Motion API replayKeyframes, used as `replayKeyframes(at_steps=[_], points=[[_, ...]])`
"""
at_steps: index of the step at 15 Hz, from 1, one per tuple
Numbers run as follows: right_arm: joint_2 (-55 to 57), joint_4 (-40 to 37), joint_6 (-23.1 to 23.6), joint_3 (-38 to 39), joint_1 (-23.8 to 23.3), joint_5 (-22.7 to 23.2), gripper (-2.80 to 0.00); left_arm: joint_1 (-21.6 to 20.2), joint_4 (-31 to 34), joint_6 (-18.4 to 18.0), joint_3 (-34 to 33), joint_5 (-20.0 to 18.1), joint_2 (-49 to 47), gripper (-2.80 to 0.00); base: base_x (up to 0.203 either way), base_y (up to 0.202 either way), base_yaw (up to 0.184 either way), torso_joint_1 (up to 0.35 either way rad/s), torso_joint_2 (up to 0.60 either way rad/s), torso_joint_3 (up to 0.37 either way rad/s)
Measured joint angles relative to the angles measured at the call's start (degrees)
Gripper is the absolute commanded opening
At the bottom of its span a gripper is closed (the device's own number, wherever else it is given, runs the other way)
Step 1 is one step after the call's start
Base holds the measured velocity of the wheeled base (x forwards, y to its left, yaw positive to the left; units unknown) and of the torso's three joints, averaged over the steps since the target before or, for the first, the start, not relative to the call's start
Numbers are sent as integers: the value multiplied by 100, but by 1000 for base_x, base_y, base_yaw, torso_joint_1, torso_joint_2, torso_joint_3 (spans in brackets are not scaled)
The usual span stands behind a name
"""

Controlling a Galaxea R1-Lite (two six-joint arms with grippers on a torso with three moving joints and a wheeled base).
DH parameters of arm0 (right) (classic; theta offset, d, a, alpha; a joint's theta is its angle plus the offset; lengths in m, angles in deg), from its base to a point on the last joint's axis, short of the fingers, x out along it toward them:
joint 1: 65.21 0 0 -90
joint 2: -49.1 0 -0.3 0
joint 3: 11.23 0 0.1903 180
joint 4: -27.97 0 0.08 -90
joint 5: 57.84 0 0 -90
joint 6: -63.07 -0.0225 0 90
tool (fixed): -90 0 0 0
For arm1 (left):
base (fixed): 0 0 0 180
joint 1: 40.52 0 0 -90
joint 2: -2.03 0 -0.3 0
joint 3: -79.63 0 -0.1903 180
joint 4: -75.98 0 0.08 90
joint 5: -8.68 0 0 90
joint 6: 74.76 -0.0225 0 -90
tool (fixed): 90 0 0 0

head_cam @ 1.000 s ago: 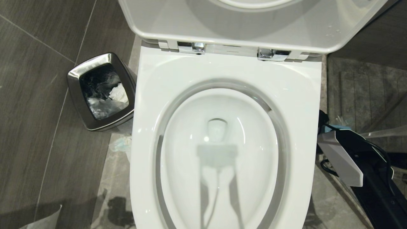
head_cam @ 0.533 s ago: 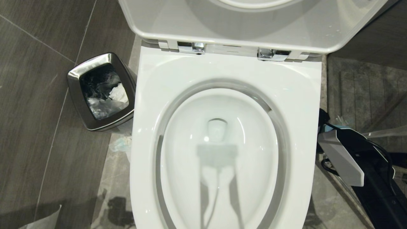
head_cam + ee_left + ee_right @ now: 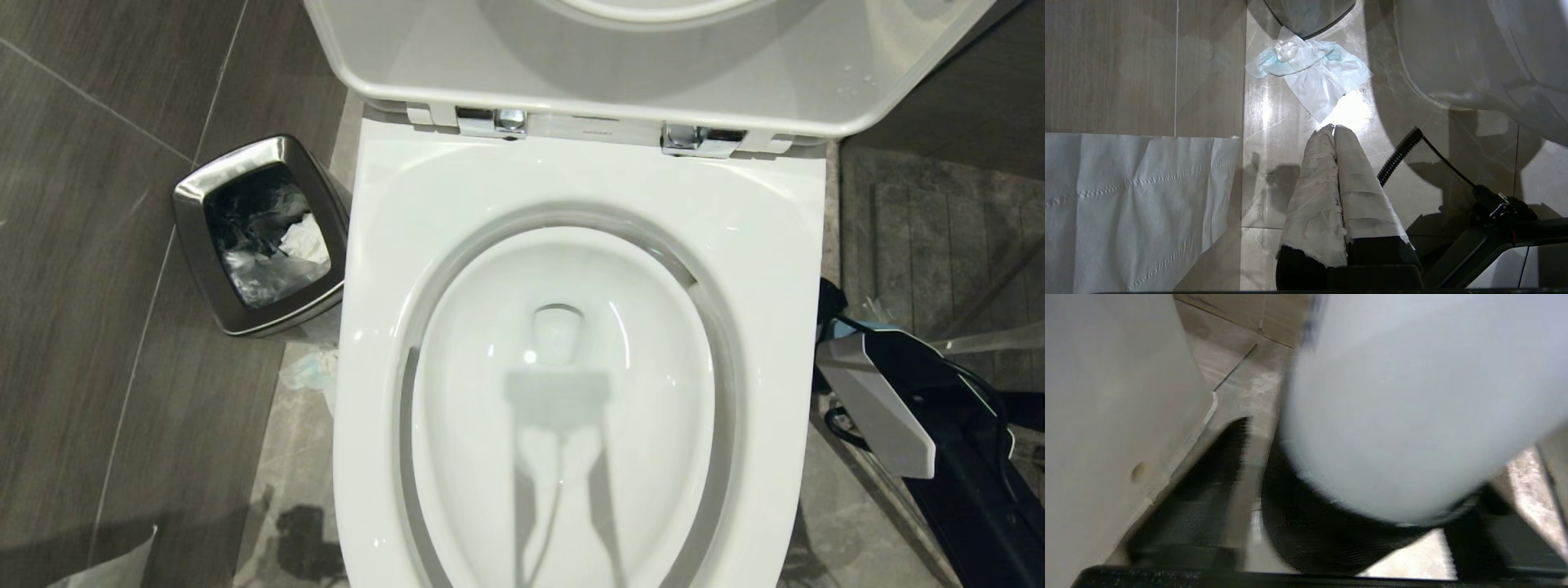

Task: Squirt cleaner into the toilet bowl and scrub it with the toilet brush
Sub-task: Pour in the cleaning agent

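Closest in, the left gripper (image 3: 1334, 129) hangs over the floor tiles with its tape-wrapped jaws pressed together on nothing, parked beside a flat tissue sheet (image 3: 1126, 204) and short of a crumpled blue-white wipe (image 3: 1310, 77). Low on the other side, the right gripper (image 3: 1355, 465) is down by the outer wall of the toilet with a pale rounded body (image 3: 1404, 408) filling the space in front of it. That view is smeared, so I cannot tell whether its jaws are clamped on this thing or merely flank it, nor whether it is the cleaner's bottle. Over the last second almost nothing has changed from the head: the right arm (image 3: 878, 408) keeps its place just off the right flank of the toilet bowl (image 3: 588, 180), and the basin looks the same as before, with clear water, plain white walls and only a shadow across them. By my reading no cleaner has gone in yet, for no teal liquid shows anywhere, and the work is at the fetching stage beside the toilet. The toilet brush is in none of the views. Farther back, the chrome hinges (image 3: 510, 121) carry the raised lid (image 3: 653, 73), and the steel waste bin (image 3: 189, 212) stands to the bowl's left on the dark tiles.
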Motion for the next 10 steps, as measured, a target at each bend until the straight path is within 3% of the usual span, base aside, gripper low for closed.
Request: replayKeyframes(at_steps=[10], points=[[-69, -26, -39, 2, -23, -32, -280, 0, 0, -2, 0, 2, 0, -280, 0, 0, 0, 0, -4, 0]])
